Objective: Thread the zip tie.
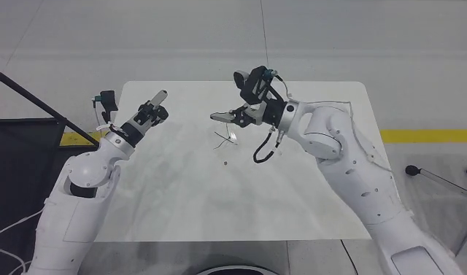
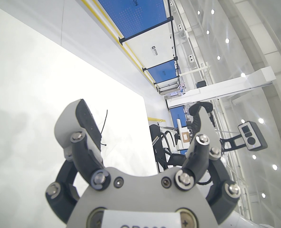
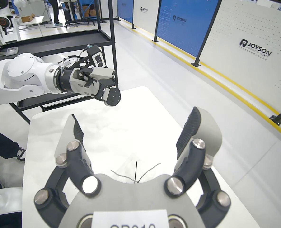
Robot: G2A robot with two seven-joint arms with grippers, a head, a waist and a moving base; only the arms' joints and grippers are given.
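White tabletop point(image 1: 182, 195) spreads under both my arms, and the thin black zip tie point(image 1: 224, 138) lies on it near the middle. My right claw point(image 1: 225, 117) hangs close by the tie without touching it. Its jaws are spread wide, with nothing between them. In the right wrist view the two ribbed pads point(image 3: 189, 129) stand well apart. The zip tie point(image 3: 136, 170) shows between them, close to the claw's base, as a dark straight strand with paler grey curves running off to either side. I cannot tell whether those grey curves are part of the tie or its shadows.

My left claw point(image 1: 160, 106) is held over the table's far left part, well apart from the tie and tilted upward. It too gapes and holds nothing. In the left wrist view its fingers point(image 2: 87, 117) stand wide apart. The zip tie point(image 2: 104, 125) lies on the table beyond one pad, a curved strand ending in a small head. My right wrist view shows the left claw point(image 3: 110, 85) across the table, jaws parted, in front of a black metal shelf rack point(image 3: 112, 24). A yellow line point(image 1: 427, 136) runs along the grey floor beside the table.
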